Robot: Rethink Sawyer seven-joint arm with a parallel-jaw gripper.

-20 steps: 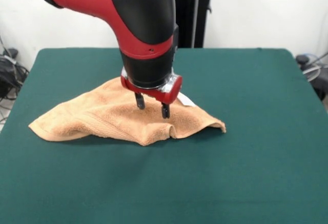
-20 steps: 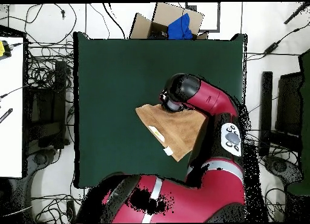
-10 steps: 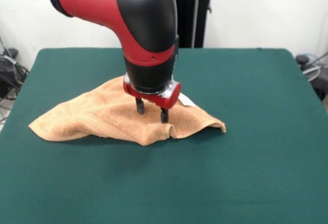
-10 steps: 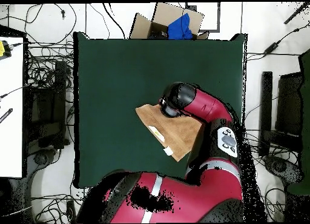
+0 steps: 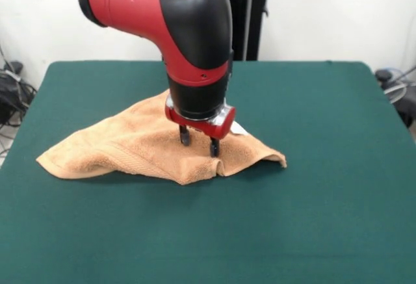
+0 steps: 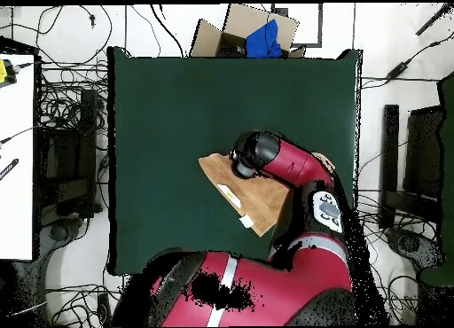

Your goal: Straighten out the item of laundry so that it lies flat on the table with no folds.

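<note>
The item of laundry is an orange-tan towel lying folded and rumpled left of the table's middle in the front view, with a raised wrinkle at its near edge. A white tag peeks out beside the arm. My gripper hangs open just above the towel's right part, fingertips close to the cloth and nothing between them. In the overhead view the towel is partly hidden under the red arm, and its two white tags show on one edge. The table is dark green.
In the overhead view a cardboard box with a blue cloth stands beyond the table's far edge. Cables and stands lie on the floor around the table. A white bench runs along the left side.
The arm has shifted a little to the right in the front view and dropped lower, bringing the open fingers nearer the towel. The towel has not moved.
</note>
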